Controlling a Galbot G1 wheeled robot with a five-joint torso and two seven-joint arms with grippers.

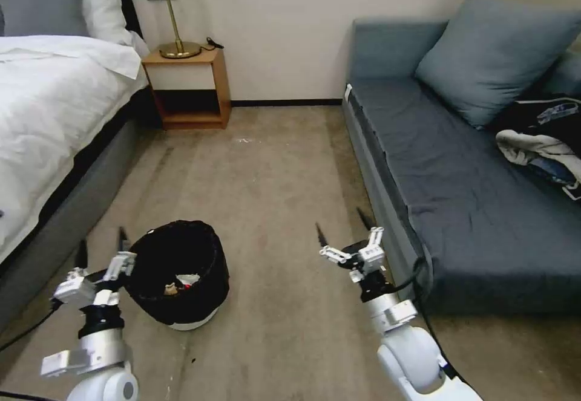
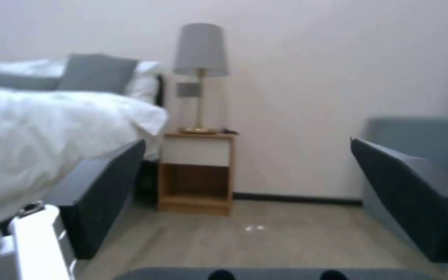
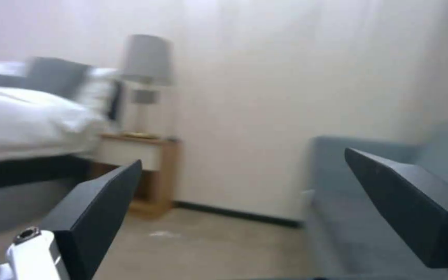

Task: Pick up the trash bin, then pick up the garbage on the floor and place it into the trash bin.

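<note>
A bedroom floor runs between a bed (image 1: 48, 117) and a sofa (image 1: 460, 195). The trash bin (image 1: 179, 274) sits on the floor, just beside the left tool (image 1: 101, 248). The right tool (image 1: 344, 230) is farther away. Both tools are spread wide, holding nothing.

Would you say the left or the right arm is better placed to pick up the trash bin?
Left. The open left gripper hovers right beside the trash bin; the open right gripper sits farther off, near the sofa.
</note>
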